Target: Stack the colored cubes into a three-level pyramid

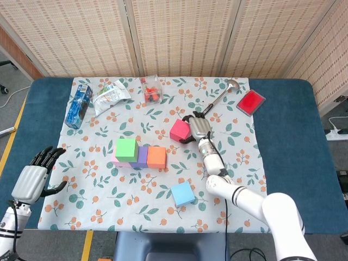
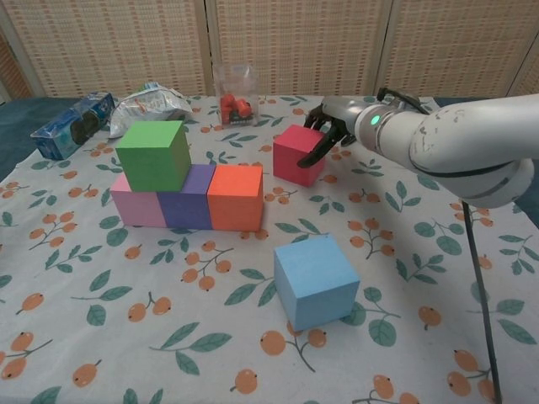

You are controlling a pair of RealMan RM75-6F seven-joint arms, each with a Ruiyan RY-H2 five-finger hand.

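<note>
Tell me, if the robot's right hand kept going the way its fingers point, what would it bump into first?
Most likely the red cube. The right hand sits right beside it, fingers curled toward its top and side, though whether they already touch is hard to tell.

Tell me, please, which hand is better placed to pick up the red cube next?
The right hand: its fingers already sit at the red cube. The left hand hangs off the table's near left corner, far from every cube.
</note>
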